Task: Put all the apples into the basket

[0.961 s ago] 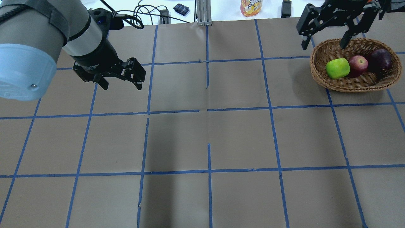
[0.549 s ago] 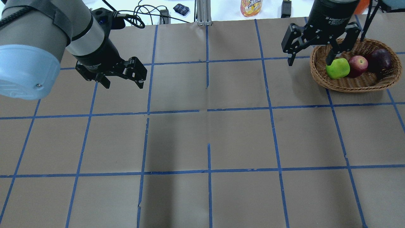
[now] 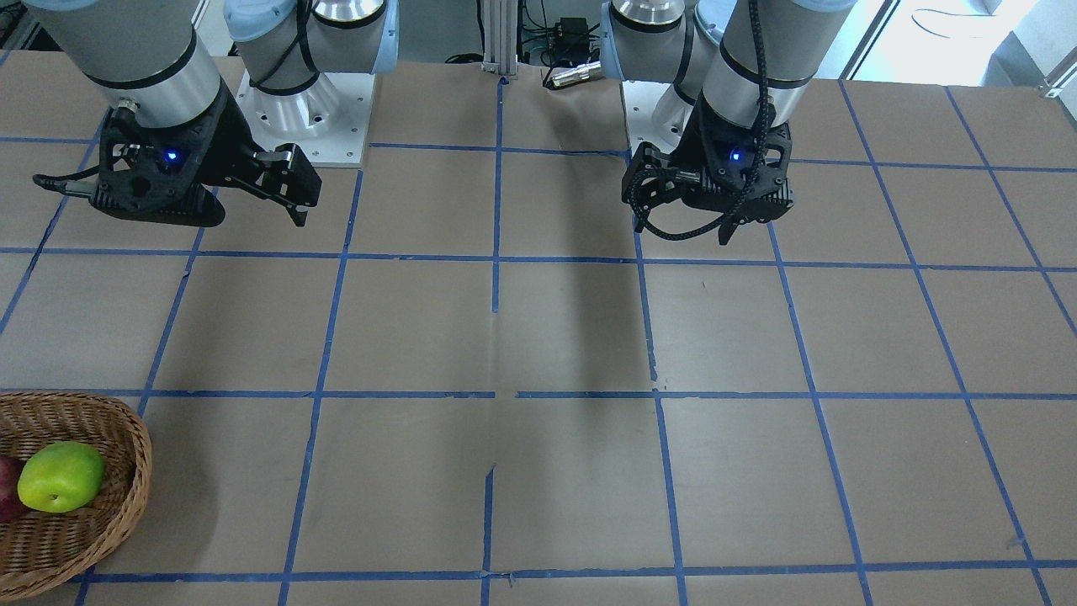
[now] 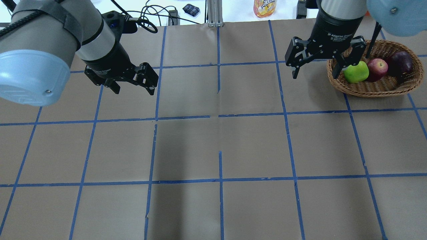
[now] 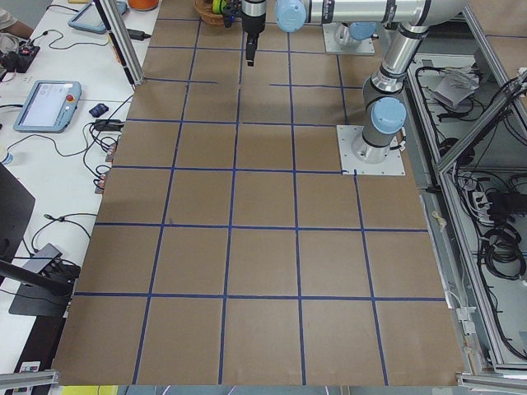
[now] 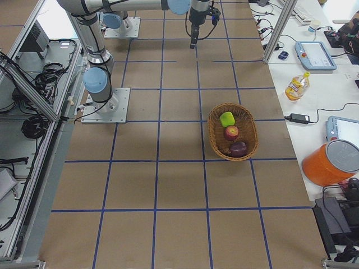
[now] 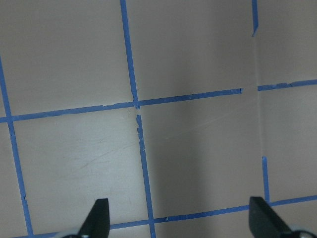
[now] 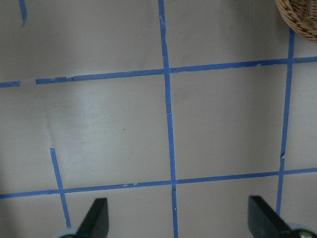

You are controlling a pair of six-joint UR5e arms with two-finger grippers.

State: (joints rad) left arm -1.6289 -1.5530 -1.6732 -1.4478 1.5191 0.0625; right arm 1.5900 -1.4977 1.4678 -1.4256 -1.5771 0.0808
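The wicker basket (image 4: 377, 90) stands at the table's far right. In it lie the yellow-green apple (image 4: 356, 73), the red apple (image 4: 377, 68) and the dark maroon apple (image 4: 402, 62). They also show in the exterior right view: basket (image 6: 213, 134), green apple (image 6: 226, 119), red apple (image 6: 230, 133), maroon apple (image 6: 238, 148). My right gripper (image 4: 315, 75) is open and empty, just left of the basket's rim. My left gripper (image 4: 134, 90) is open and empty over the far left of the table. The right wrist view shows only the basket's edge (image 8: 303, 15).
A juice bottle (image 4: 265, 7), a dark small bag (image 4: 191, 9) and cables (image 4: 150, 16) lie beyond the table's far edge. Blue tape lines grid the brown table (image 4: 220, 146). An orange bucket (image 6: 331, 162) stands off the table beside the basket's end.
My right gripper has moved from over the basket's far rim leftward and nearer, off the basket, staying open. My left gripper has shifted slightly. The apples have not moved.
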